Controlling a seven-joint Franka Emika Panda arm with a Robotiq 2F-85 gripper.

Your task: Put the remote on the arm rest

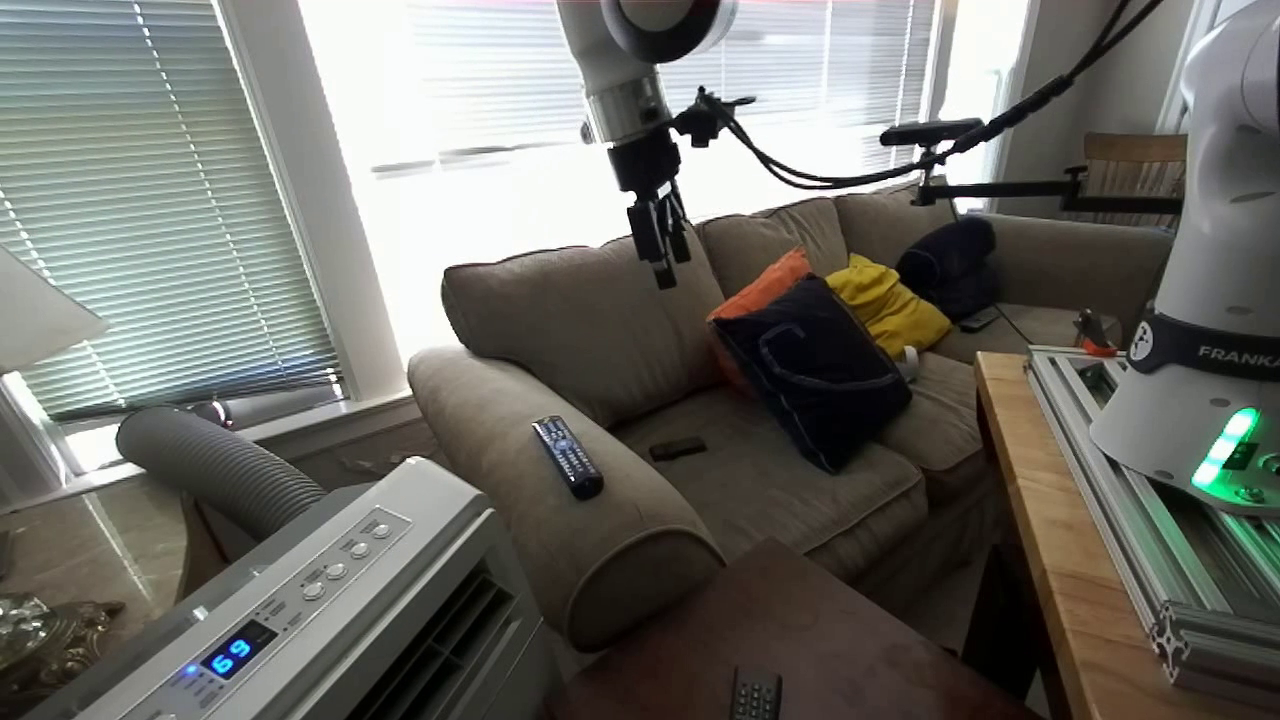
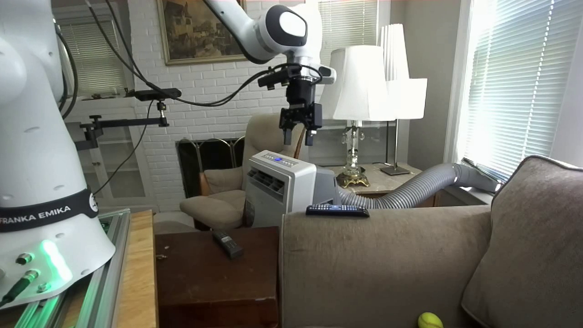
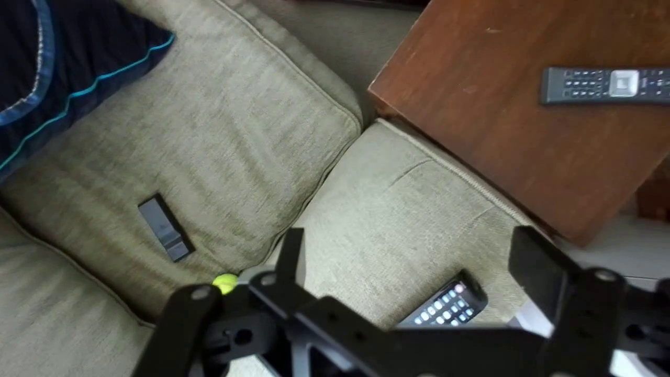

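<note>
Looking from the left in an exterior view, I picked out a white lampshade (image 1: 40,315), then a ribbed grey hose (image 1: 230,455) running behind the near white air conditioner (image 1: 360,580), whose display (image 1: 240,650) glowed a blue 69. Right of that unit came the broad taupe arm rest (image 1: 610,545). The remote (image 1: 568,455) lay on top of it, buttons up, roughly lengthwise along the padding. My end effector (image 2: 299,138) hung higher, well apart from the remote, its fingers spread wide; in the wrist view the arm rest showed between them, and the end effector covered part of the remote. On the seat cushion (image 1: 750,500) just right of the arm rest lay a slim dark device (image 1: 678,449), with a yellow ball (image 3: 225,283) near it. At the near side, a reddish-brown desk (image 1: 690,640) carried another remote (image 1: 756,693), buttons up. Farther right, a navy pillow (image 1: 810,390) stood in front of an orange pillow (image 1: 765,285), with a yellow pillow (image 1: 885,305) to their right. At the far end of the sofa (image 1: 1075,265) sat a dark bundle (image 1: 945,260). On the right, near, my robot's base (image 1: 1180,440) shone green above silver rails (image 1: 1085,450).
</note>
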